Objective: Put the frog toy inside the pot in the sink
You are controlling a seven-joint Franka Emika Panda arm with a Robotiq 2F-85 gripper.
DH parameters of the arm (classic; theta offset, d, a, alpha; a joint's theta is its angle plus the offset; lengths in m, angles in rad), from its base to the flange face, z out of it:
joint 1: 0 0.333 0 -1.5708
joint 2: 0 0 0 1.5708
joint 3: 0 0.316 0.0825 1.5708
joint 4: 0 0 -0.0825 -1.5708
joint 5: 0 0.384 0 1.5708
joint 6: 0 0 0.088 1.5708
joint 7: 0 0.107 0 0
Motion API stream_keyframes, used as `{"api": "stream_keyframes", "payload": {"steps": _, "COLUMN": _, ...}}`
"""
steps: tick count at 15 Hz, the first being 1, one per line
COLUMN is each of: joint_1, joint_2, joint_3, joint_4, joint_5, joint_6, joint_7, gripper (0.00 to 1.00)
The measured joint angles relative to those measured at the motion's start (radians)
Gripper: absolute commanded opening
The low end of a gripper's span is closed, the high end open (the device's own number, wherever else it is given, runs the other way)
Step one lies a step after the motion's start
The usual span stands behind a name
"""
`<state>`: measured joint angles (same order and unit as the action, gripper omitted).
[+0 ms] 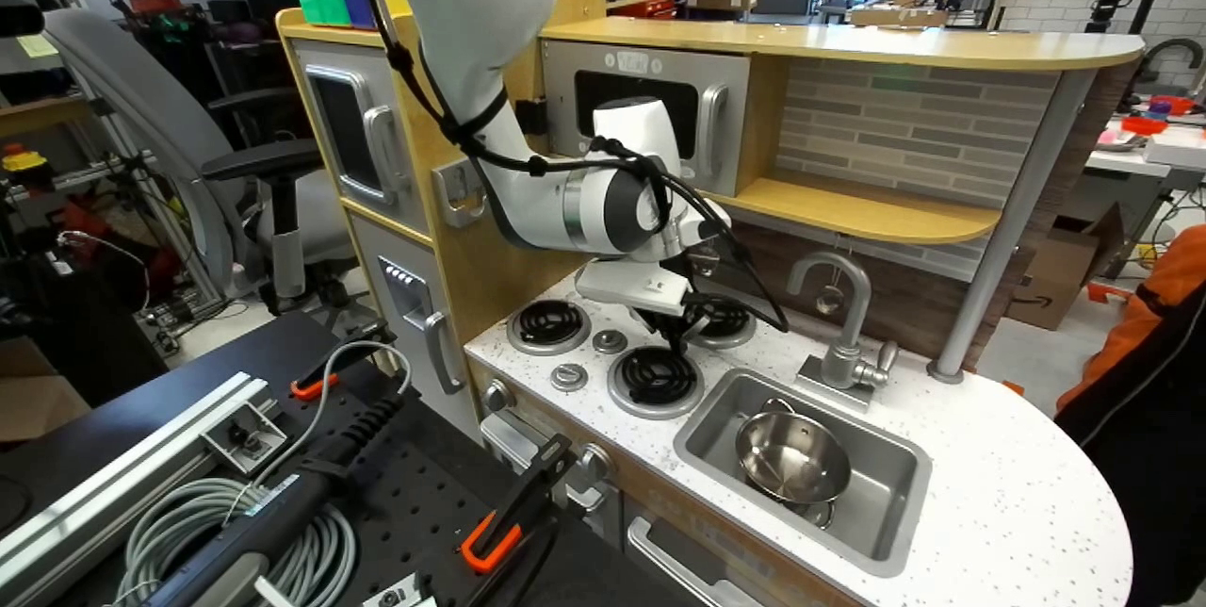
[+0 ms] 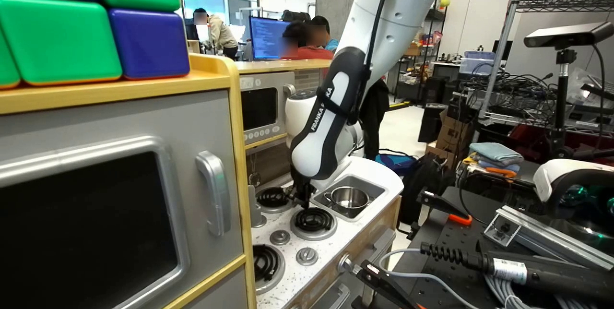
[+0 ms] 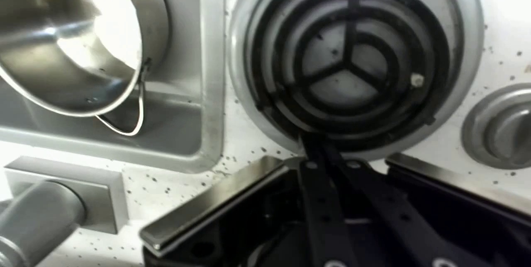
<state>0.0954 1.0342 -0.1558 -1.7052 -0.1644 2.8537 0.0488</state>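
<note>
Near the end effector, the sink holds the pot.

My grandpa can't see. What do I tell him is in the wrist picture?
A black robot pincer pokes in from the bottom, its tips over the edge of a coiled stove burner. At upper left, a shiny metal pot is in a grey sink.

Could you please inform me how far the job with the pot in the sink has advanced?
Done: the pot is in the sink. In hand: I can't tell whether there is anything; the tool is near a burner. Left, it seems: placing the frog toy, which I cannot make out in any view, inside the pot, whose visible interior shows no toy.
</note>
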Motion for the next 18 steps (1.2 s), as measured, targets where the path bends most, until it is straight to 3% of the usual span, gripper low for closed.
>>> {"api": "stream_keyframes", "payload": {"steps": 6, "joint_1": -0.128, "joint_2": -0.234, "joint_3": -0.013, "joint_4": -0.264, "joint_5": 0.004, "joint_6": 0.014, "joint_7": -0.008, "gripper": 0.01}}
{"api": "stream_keyframes", "payload": {"steps": 11, "joint_1": -0.272, "joint_2": -0.294, "joint_3": -0.015, "joint_4": -0.293, "joint_5": 0.064, "joint_6": -0.013, "joint_7": -0.011, "gripper": 0.01}}
{"api": "stream_keyframes", "payload": {"steps": 12, "joint_1": -0.295, "joint_2": -0.293, "joint_3": -0.012, "joint_4": -0.286, "joint_5": 0.082, "joint_6": -0.026, "joint_7": -0.012, "gripper": 0.12}}
{"api": "stream_keyframes", "payload": {"steps": 13, "joint_1": -0.316, "joint_2": -0.293, "joint_3": -0.005, "joint_4": -0.277, "joint_5": 0.098, "joint_6": -0.039, "joint_7": -0.013, "gripper": 0.30}}
{"api": "stream_keyframes", "payload": {"steps": 18, "joint_1": -0.373, "joint_2": -0.294, "joint_3": 0.058, "joint_4": -0.242, "joint_5": 0.179, "joint_6": -0.057, "joint_7": -0.025, "gripper": 0.66}}
